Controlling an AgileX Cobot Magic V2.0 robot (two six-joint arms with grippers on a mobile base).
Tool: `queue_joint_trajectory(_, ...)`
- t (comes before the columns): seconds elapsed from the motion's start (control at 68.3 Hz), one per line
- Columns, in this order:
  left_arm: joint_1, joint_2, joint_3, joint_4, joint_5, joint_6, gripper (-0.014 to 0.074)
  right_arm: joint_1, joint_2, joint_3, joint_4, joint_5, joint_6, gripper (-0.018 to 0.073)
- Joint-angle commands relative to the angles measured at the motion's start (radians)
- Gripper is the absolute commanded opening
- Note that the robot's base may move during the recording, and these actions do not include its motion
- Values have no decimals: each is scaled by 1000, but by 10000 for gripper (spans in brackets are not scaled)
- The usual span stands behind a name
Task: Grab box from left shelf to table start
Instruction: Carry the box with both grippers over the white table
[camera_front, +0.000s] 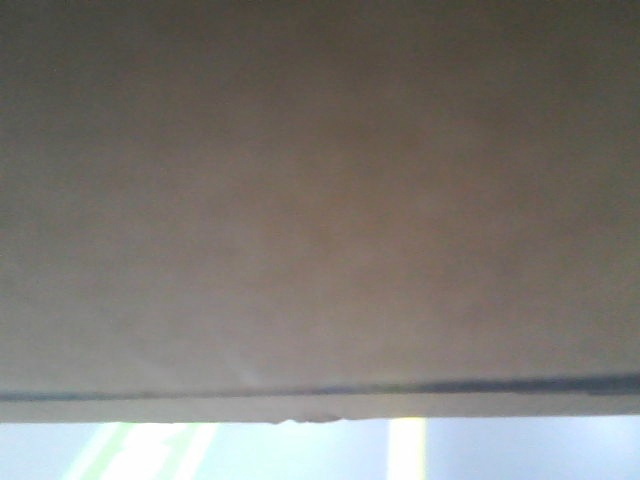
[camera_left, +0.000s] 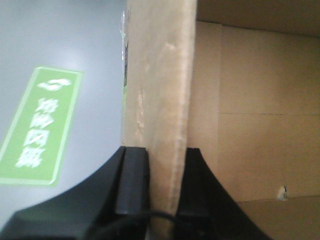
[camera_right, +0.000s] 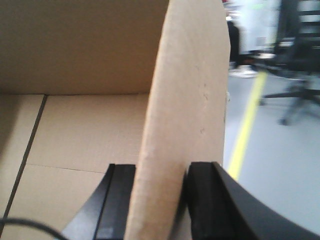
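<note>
**Box (camera_front: 320, 200) clamped at two walls, fills front cam**

Plain brown cardboard sits right up against the front cam and covers nearly the whole view, blurred. A thin dark line (camera_front: 500, 385) runs along just above its lower edge. Below that edge is a strip of pale grey floor (camera_front: 520, 450), w/ light green stripes at left and a pale yellowish one nr centre. Can't tell from any view whether the box rests on anything. It hangs between the 2 arms, one wall in each.

Left gripper (camera_left: 162, 172): pinching one upright cardboard wall of the box. Black fingers (camera_left: 132, 180) sit either side of the wall, touching it. The wall is edge-on to the cam and runs up out of frame.
- Right of the wall: open inside of the box, brown panels w/ a fold seam.
- Left of the wall: grey floor w/ a green floor sign (camera_left: 40, 125) bearing white characters.
- A thin black cable (camera_left: 160, 216) crosses at the bottom by the gripper base.

Right gripper (camera_right: 160, 182): pinching another upright wall the same way, black pads (camera_right: 202, 195) pressed to both faces.
- Left of the wall: box interior, flat bottom panels w/ a dark seam.
- Right of the wall: grey floor w/ a yellow line (camera_right: 245, 135), and blurred black office chairs (camera_right: 300, 75) further back.
- Another black cable curls in at the lower left corner.
</note>
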Motion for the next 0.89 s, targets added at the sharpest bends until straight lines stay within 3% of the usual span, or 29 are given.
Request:
queue_joint_trajectory(0.0,-10,6,-35,-13,-170,-31,-99,-1,20,-25,-60,-123,-3,58)
queue_joint_trajectory(0.879,-10,6,-35,-15,-170,-31,-99,-1,20,-25,-60,-122,-3,58)
